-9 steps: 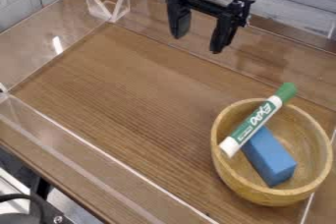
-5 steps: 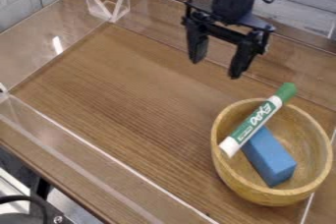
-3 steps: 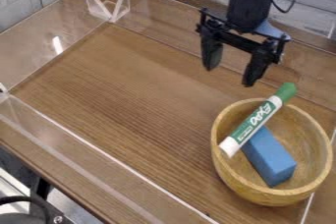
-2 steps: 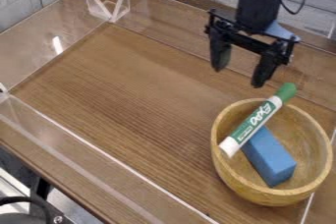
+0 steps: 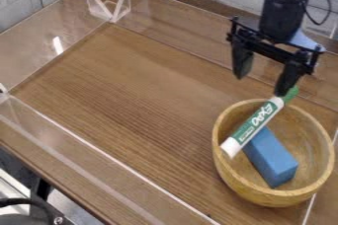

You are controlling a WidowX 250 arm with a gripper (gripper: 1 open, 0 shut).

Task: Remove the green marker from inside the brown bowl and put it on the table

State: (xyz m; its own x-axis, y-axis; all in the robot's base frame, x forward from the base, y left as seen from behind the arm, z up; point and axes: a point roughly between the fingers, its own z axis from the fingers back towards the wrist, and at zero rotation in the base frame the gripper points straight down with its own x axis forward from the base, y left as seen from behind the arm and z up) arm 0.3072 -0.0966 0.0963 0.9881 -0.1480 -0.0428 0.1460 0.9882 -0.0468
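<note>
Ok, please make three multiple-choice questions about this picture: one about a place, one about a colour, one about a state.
1. Where does the green marker lie?
A. on the table
B. in the brown bowl, its cap end on the rim
C. in the hand

2. What colour is the block in the bowl?
A. blue
B. red
C. yellow

3. How is the hand?
A. shut on the marker
B. shut, empty
C. open, empty

Answers:
1 B, the marker slants across the bowl onto its far rim.
2 A, the block is plainly blue.
3 C, the fingers stand apart with nothing between them.
</note>
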